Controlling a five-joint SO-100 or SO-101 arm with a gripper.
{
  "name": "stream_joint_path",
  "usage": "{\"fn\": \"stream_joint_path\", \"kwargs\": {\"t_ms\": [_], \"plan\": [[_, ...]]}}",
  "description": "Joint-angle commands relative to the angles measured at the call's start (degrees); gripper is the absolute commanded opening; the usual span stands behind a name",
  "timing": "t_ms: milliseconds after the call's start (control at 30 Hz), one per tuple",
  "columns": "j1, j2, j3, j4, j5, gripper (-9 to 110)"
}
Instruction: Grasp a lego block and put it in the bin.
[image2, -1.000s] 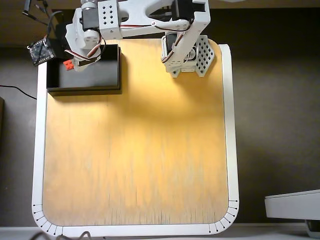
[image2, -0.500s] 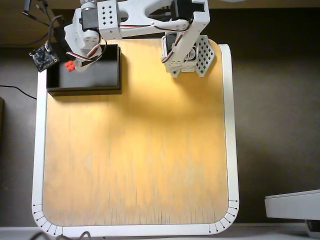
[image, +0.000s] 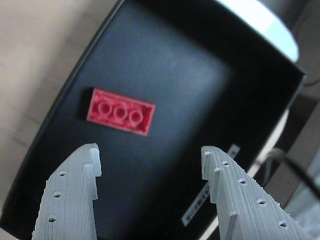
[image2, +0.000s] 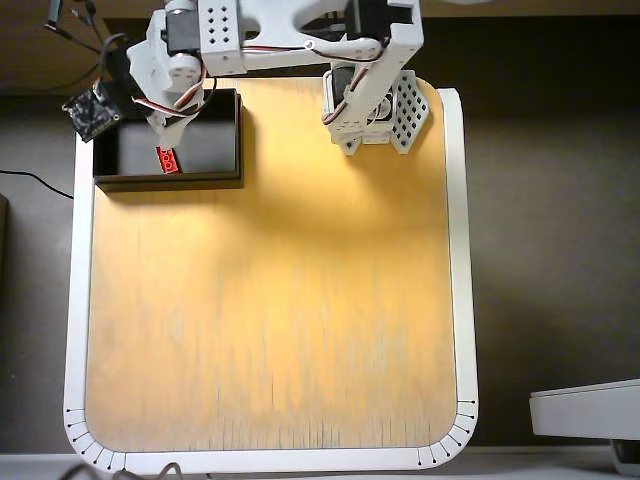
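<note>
The red lego block (image: 120, 111) lies flat, studs down, on the dark floor of the black bin (image: 170, 75). In the wrist view my gripper (image: 150, 152) hangs above the bin, open, and its two pale fingers hold nothing. The overhead view shows the lego block (image2: 167, 160) near the front wall of the bin (image2: 225, 178), at the table's back left corner. There my gripper (image2: 168, 125) is over the bin, just behind the block and apart from it.
The arm's white base (image2: 375, 110) stands at the back right of the wooden table (image2: 270, 300). A small circuit board (image2: 90, 110) and cables sit left of the bin. A grey object (image2: 585, 408) lies off the table at the lower right.
The gripper has opened and let go of the lego block. The block has dropped from between the fingers onto the bin floor, nearer the front wall.
</note>
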Motion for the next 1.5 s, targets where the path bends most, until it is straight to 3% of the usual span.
{"fn": "stream_joint_path", "kwargs": {"t_ms": [0, 467, 733, 1000, 1467], "plan": [[-4.0, 12.3, -2.8, 0.2, -4.0, 20], [-35.2, 36.1, -2.9, 3.0, -25.3, 19], [-53.1, 51.5, -2.9, 15.1, -25.8, 19], [-63.6, 57.7, -2.8, 29.5, -21.6, 19], [-85.3, 58.0, 2.7, 30.3, -25.2, 17]]}}
